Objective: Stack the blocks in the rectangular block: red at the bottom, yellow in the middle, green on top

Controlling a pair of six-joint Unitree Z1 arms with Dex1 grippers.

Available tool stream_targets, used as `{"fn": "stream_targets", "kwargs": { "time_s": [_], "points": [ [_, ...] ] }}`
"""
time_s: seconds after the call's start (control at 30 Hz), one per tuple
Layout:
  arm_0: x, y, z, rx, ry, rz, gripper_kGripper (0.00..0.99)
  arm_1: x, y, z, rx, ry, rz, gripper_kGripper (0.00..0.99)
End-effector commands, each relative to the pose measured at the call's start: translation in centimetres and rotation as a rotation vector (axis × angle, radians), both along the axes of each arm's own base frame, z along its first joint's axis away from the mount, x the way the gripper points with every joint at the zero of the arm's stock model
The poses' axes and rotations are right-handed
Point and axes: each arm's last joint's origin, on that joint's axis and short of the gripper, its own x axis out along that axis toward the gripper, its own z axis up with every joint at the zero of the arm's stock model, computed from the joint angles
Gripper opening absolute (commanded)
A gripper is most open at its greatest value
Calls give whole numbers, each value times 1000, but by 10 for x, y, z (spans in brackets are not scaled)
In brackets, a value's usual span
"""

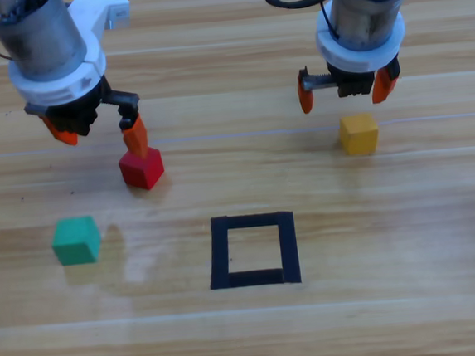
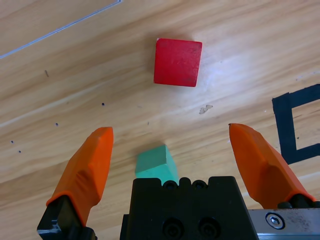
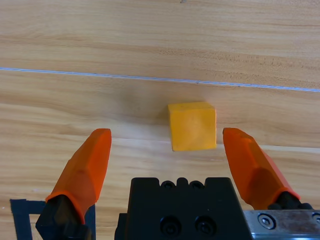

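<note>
Three cubes [image 1: 142, 168] lie outside the taped rectangle [image 1: 253, 250].

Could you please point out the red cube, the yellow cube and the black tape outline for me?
red cube [image 1: 142, 168]: high view, top face.
yellow cube [image 1: 358, 133]: high view, top face.
black tape outline [image 1: 222, 254]: high view, left strip.

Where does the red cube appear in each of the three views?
High view: red cube left of centre, just below the left gripper.
Left wrist view: upper centre, beyond the open fingers.
Right wrist view: not in it.
Shared landmark: the tape outline, at the left wrist view's right edge.
</note>
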Motion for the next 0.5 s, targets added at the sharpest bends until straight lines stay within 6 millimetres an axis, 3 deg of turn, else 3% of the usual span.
{"fn": "stream_targets", "kwargs": {
  "time_s": [0.03, 0.5],
  "points": [
    [12, 6, -18, 10, 56, 13, 990, 22, -17, -40, -48, 72, -59, 983],
    [54, -14, -61, 40, 189, -36, 990, 29, -22, -70, -46, 149, -89, 977]
  ]
}}
